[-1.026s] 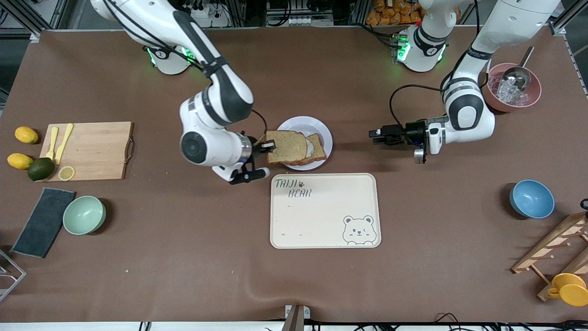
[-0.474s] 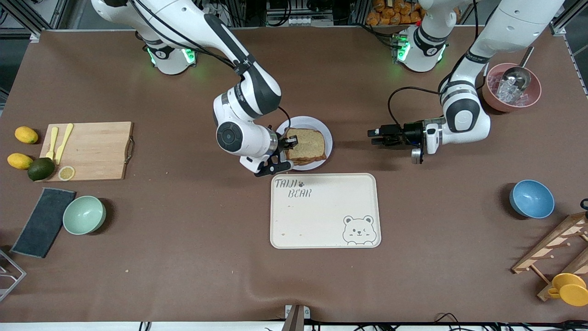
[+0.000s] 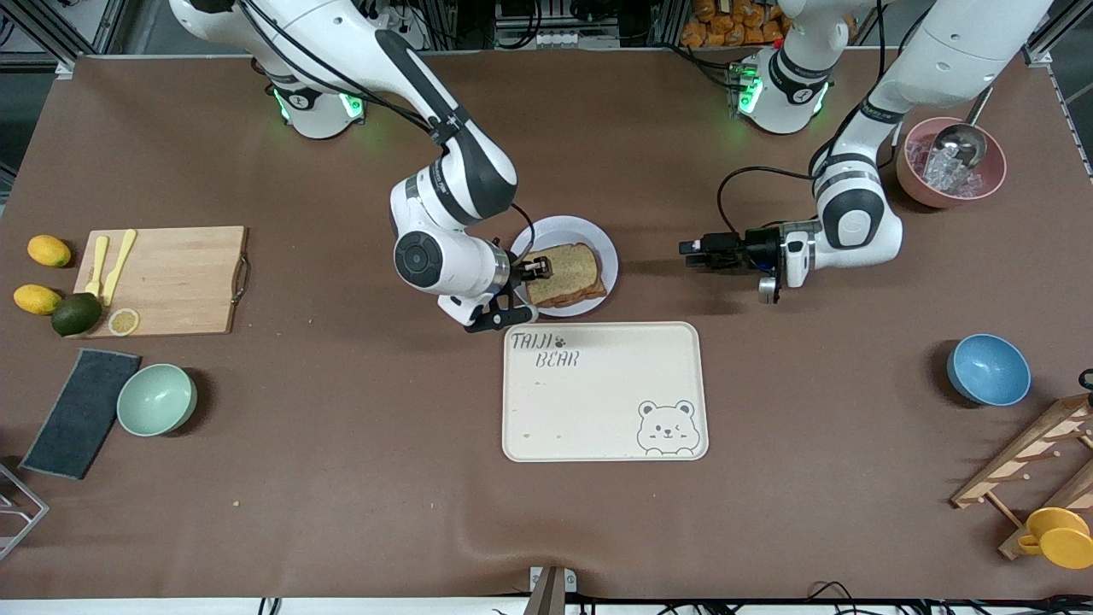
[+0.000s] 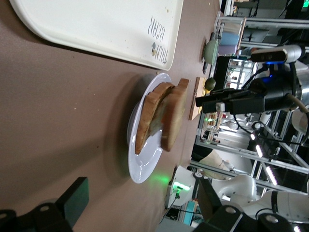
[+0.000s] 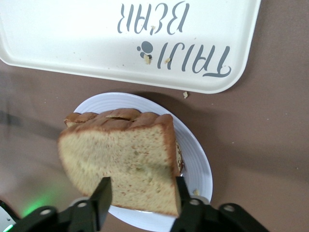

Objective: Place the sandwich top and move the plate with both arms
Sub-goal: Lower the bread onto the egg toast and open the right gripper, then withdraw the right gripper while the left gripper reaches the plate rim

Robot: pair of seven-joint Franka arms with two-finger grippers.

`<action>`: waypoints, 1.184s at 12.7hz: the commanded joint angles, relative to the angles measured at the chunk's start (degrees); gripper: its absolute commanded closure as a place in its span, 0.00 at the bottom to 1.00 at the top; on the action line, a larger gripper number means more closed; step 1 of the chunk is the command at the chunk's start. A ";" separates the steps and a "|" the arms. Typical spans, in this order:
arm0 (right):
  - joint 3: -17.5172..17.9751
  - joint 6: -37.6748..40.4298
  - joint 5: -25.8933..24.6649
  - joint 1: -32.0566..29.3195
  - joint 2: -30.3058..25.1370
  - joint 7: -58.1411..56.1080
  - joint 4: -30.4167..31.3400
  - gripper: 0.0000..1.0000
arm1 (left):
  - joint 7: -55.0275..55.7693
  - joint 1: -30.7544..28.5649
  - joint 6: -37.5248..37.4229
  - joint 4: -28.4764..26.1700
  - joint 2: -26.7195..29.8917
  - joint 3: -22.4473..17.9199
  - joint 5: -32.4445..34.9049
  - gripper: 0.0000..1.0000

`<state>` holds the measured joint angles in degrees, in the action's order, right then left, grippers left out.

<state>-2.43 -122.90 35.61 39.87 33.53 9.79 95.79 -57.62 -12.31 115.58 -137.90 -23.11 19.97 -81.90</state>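
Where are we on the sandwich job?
Done: nothing complete yet. In hand: right pincer is releasing the sandwich top on the lower slice on the plate. Left: finish releasing it, then move the plate with both arms; left pincer waits beside the plate.

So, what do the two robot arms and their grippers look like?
Both arms are glossy white with dark grey joint sections, black cables looped outside, and green lights glowing at their bases. The right gripper and the left gripper are slim, black and two-fingered.
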 commanded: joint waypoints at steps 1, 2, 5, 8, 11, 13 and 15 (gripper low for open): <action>-0.20 0.90 0.95 -0.41 -1.09 1.20 -0.43 0.00 | -0.92 2.11 0.26 0.44 -0.36 0.33 -4.56 0.00; -0.29 1.34 0.60 -1.36 -2.32 1.20 -0.43 0.00 | -0.92 3.51 0.44 0.79 -0.62 0.25 -6.41 0.00; -0.38 8.18 0.16 -8.29 -6.27 1.11 -0.70 0.00 | -1.44 6.58 4.02 2.55 -3.52 0.24 -8.79 0.00; -2.04 15.02 -4.22 -15.85 -7.78 0.32 -2.35 0.00 | -4.42 10.19 4.92 2.63 -4.31 0.24 -11.78 0.04; -2.05 19.61 -18.26 -22.27 -9.53 -4.94 -4.04 0.00 | -8.98 11.25 5.01 3.42 -8.08 0.24 -13.45 0.13; -3.27 19.89 -21.10 -24.83 -11.54 -6.01 -4.12 0.00 | -12.24 11.34 6.14 5.00 -11.50 0.24 -13.54 0.18; -3.63 22.16 -24.44 -28.25 -13.22 -12.56 -4.12 0.00 | -12.43 13.26 8.95 6.41 -12.48 0.24 -13.72 0.30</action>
<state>-6.42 -103.14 14.09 14.65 22.91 1.98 91.20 -68.31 -1.27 121.22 -134.12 -33.05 20.15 -93.87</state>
